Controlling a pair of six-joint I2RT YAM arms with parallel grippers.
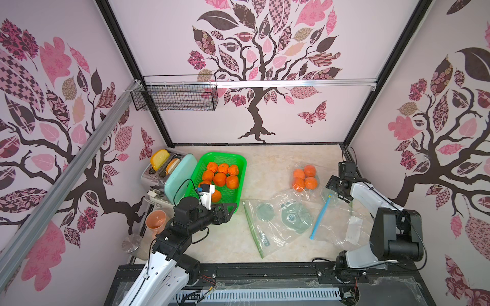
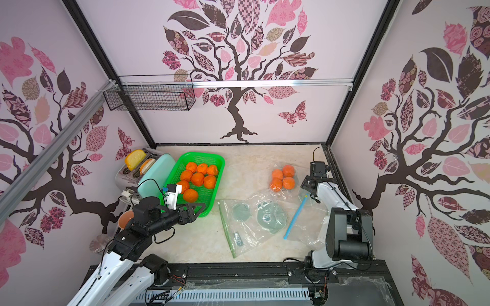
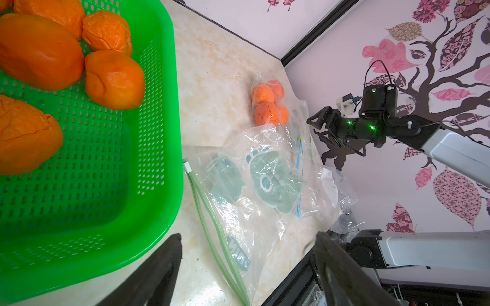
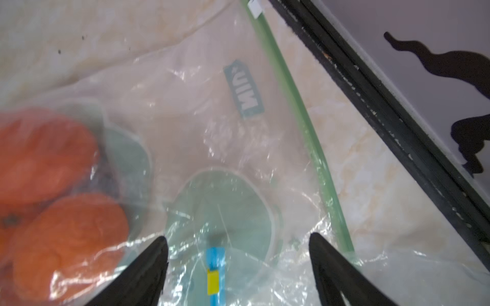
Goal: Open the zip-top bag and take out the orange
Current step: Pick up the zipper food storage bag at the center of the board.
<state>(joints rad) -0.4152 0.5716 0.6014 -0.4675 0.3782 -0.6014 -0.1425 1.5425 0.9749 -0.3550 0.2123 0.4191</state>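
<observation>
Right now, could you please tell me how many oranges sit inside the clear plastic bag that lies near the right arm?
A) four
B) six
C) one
A: in a top view, four oranges cluster two by two under the wrinkled plastic of the clear zip-top bag. They are apart from the loose oranges in the green basket.

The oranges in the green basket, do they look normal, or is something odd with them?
They look odd. In the left wrist view the oranges in the green basket are dented and creased, not round, as if they had been squashed. Their skin seems whole, with no tear that I can see.
</observation>
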